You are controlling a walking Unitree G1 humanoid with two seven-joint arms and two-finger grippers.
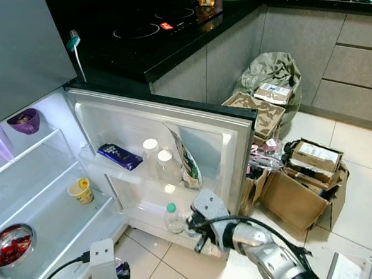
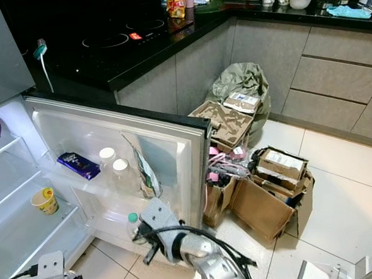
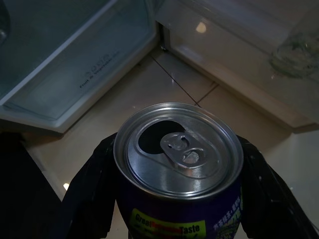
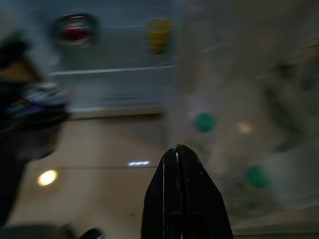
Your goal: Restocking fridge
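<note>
the left gripper (image 3: pixel 174 199) is clamped around a purple drink can (image 3: pixel 178 169), one black finger (image 3: pixel 92 189) on each side, held upright low over the floor tiles just outside the open fridge (image 1: pixel 45 205). upright makes sense, since the can's tab is already pushed in and it would spill if tipped. the right gripper (image 4: pixel 180 152) has its fingers pressed together on nothing, hovering by the door's bottom rack near a green-capped clear bottle (image 1: pixel 173 217). the door shelf (image 1: pixel 122 175) above holds a blue chocolate wrapper (image 1: pixel 119 156) and two white-lidded jars (image 1: pixel 158 160). a yellow cup (image 1: pixel 81 191) and a bowl of red food (image 1: pixel 10 245) sit on the inner shelves. my guess is the can goes in next.
</note>
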